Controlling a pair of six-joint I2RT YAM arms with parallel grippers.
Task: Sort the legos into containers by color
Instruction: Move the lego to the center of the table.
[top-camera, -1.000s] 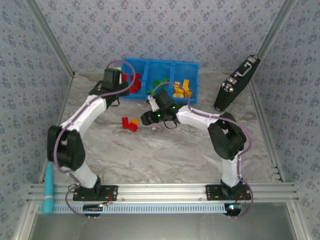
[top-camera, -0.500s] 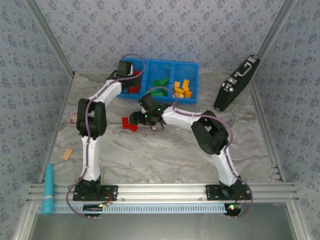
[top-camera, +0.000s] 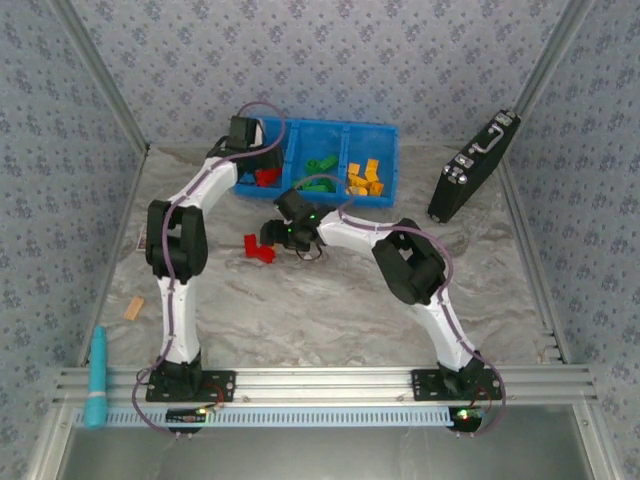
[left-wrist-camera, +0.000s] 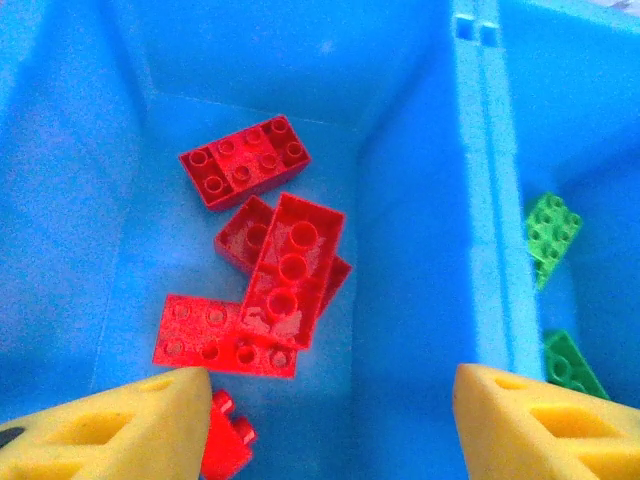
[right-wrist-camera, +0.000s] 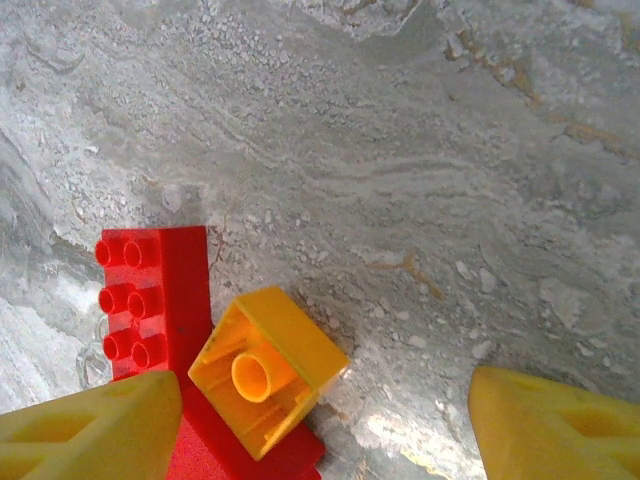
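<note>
The blue bin (top-camera: 372, 195) stands at the back, with red legos (left-wrist-camera: 262, 160) in its left compartment, green legos (top-camera: 321, 163) in the middle one and orange-yellow legos (top-camera: 364, 178) in the right one. My left gripper (left-wrist-camera: 330, 425) hangs open over the red compartment (top-camera: 262, 168), nothing between its fingers. On the table in front of the bin, an orange-yellow lego (right-wrist-camera: 268, 370) lies upside down partly on a red lego (right-wrist-camera: 155, 295). My right gripper (right-wrist-camera: 325, 425) is open just above them (top-camera: 270, 237); the orange-yellow brick sits near its left finger (right-wrist-camera: 95, 425).
A black case (top-camera: 472, 165) leans against the right wall. A tan wooden block (top-camera: 133, 309) and a teal tool (top-camera: 95, 380) lie near the left edge. Marble table surface stretches in front of the bricks.
My left gripper swung right from outside the bin to over the red compartment and opened. My right gripper slid left toward the red and orange-yellow bricks.
</note>
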